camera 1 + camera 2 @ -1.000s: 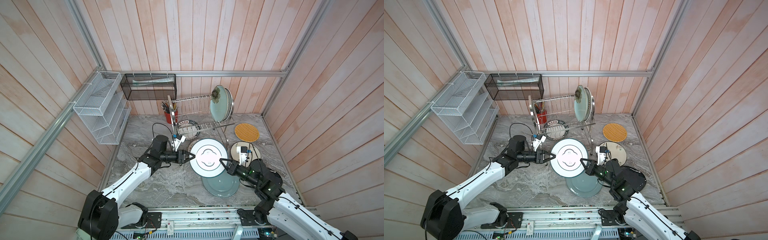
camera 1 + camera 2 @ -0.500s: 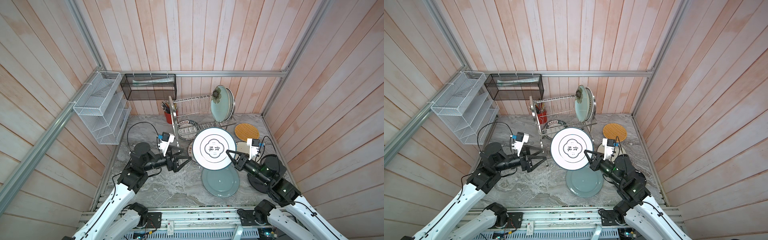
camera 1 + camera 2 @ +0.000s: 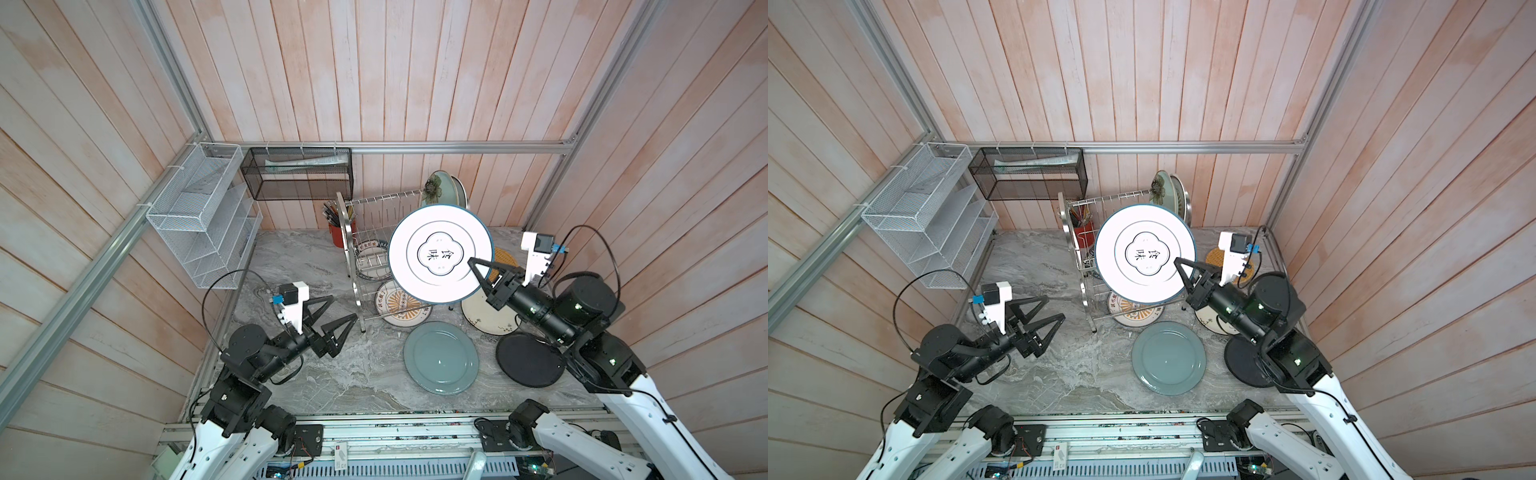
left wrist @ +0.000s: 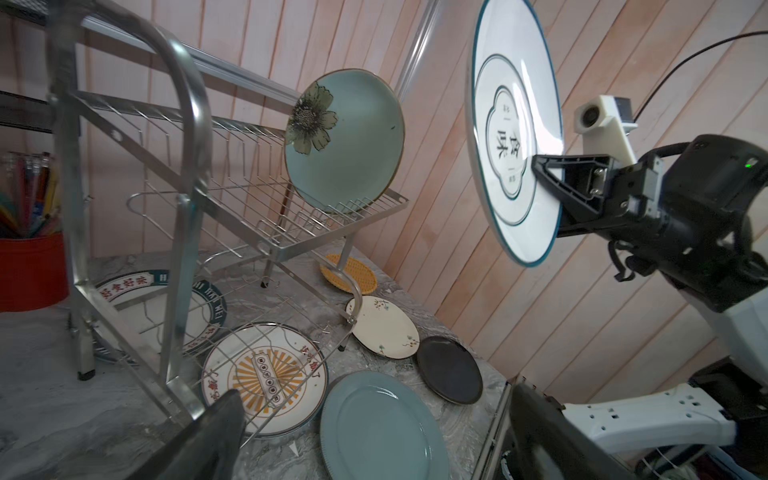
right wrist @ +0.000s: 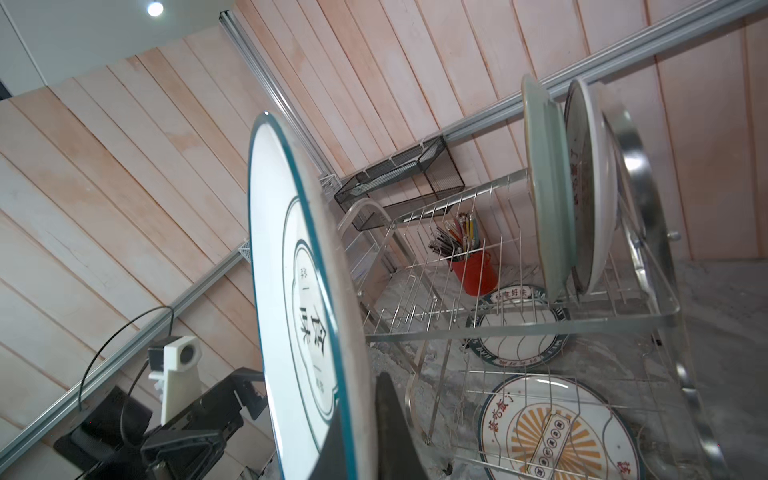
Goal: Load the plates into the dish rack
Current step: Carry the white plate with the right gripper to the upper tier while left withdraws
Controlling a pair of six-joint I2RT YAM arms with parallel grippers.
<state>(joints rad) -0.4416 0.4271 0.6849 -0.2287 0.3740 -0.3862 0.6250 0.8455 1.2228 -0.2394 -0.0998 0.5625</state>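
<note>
Pinching the teal-rimmed white plate (image 3: 440,253) by its edge with the right claw (image 3: 478,270), high beside the dish rack (image 3: 365,216). Likely hard, heavy, slippery, easy to break. Hanging the left claw (image 3: 344,307) wide, empty, over the bench (image 3: 365,374)

The white plate (image 3: 440,253) has a thin teal rim, a lobed outline and two black characters at its centre; the pale green plate (image 4: 345,141) bears a dark olive flower. The sunburst plate (image 4: 266,374) is white with orange rays, the blue-grey plate (image 3: 440,357) plain, the black plate (image 3: 530,359) matte, the cream plate (image 4: 382,328) sprinkled with small sprigs, the woven disc (image 4: 365,279) yellow, the bench (image 3: 332,374) grey-veined marble.
</note>
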